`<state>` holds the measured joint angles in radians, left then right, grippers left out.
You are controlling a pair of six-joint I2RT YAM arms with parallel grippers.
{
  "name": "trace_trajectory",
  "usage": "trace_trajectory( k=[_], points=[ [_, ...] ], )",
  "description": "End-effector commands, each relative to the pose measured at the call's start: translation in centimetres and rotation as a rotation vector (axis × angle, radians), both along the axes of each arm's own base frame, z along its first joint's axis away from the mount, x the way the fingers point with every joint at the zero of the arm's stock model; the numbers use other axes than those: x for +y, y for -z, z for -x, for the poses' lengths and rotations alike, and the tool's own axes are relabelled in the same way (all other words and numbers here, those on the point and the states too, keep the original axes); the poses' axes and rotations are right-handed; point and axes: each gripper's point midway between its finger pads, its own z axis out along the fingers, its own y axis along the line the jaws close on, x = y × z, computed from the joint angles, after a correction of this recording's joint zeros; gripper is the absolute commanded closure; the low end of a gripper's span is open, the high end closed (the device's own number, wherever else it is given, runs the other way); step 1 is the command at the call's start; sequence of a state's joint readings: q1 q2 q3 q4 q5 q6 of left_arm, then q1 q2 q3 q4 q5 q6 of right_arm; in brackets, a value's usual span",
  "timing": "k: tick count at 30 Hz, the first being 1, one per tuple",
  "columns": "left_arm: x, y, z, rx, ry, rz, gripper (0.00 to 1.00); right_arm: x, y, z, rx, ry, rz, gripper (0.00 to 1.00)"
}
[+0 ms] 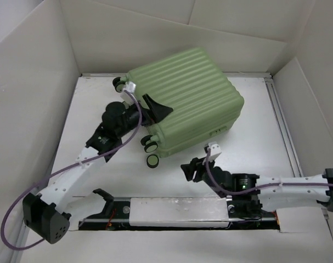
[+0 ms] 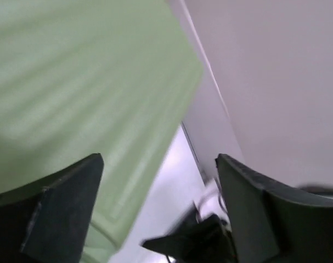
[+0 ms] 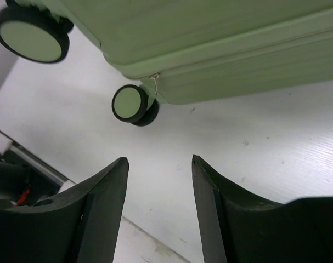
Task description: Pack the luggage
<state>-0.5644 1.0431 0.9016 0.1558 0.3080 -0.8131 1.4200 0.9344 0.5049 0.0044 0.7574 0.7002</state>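
Note:
The luggage (image 1: 187, 99) is a pale green ribbed hard-shell suitcase lying closed on its side at the back of the table, black caster wheels toward the left and front. My left gripper (image 1: 157, 110) is open and moving above its left part; the blurred left wrist view shows the green shell (image 2: 78, 98) beside the open fingers. My right gripper (image 1: 189, 169) is open and empty just in front of the suitcase. In the right wrist view the suitcase edge (image 3: 221, 60) and a wheel (image 3: 130, 104) lie beyond its fingers. The lining is hidden.
White cardboard walls (image 1: 34, 82) enclose the table on three sides. A metal rail (image 1: 281, 126) runs along the right edge. A white base strip (image 1: 177, 211) with a slot lies between the arm bases at the near edge.

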Motion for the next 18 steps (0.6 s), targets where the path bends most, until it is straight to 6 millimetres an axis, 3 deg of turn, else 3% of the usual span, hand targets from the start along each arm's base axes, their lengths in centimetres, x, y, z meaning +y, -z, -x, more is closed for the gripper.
trace_trajectory(
  k=[1,3,4,5,7,8,9,12,15,17,18],
  points=[
    [7.6,-3.7,-4.7,-0.094,-0.320,-0.040,0.14,-3.3,0.3,-0.3,0.008,0.058,0.015,0.44],
    [9.8,-4.0,-6.3,-0.064,-0.350,0.005,0.10,-3.7,1.0,0.1,0.023,0.040,-0.001,0.44],
    [13.4,-3.2,-8.7,-0.032,-0.443,0.018,0.10,-4.0,0.6,0.2,0.020,0.040,-0.024,0.44],
    [14.3,-3.0,-9.3,-0.009,-0.436,0.048,0.09,-4.1,0.7,0.2,0.020,0.040,-0.025,0.44],
    [16.4,-1.8,-11.1,0.040,-0.463,0.128,0.07,-4.1,1.1,0.5,0.029,0.021,-0.025,0.44],
    [18.4,-0.1,-12.7,0.086,-0.503,0.148,0.07,-3.9,0.9,0.7,0.035,0.005,-0.036,0.44],
    [18.8,-0.4,-13.3,0.085,-0.492,0.202,0.06,-3.9,1.4,0.9,0.041,-0.004,-0.026,0.44],
    [20.8,2.4,-15.7,0.144,-0.517,0.264,0.03,-3.8,1.9,1.2,0.047,-0.028,-0.011,0.44],
    [20.4,3.6,-18.0,0.172,-0.441,0.313,0.01,-3.5,2.0,1.5,0.047,-0.049,-0.019,0.44],
    [20.0,2.9,-19.1,0.146,-0.391,0.336,0.01,-3.4,2.7,1.8,0.052,-0.073,-0.011,0.44],
    [20.2,4.3,-20.1,0.187,-0.397,0.359,0.01,-3.1,2.5,1.7,0.049,-0.073,-0.027,0.44]
  ],
)
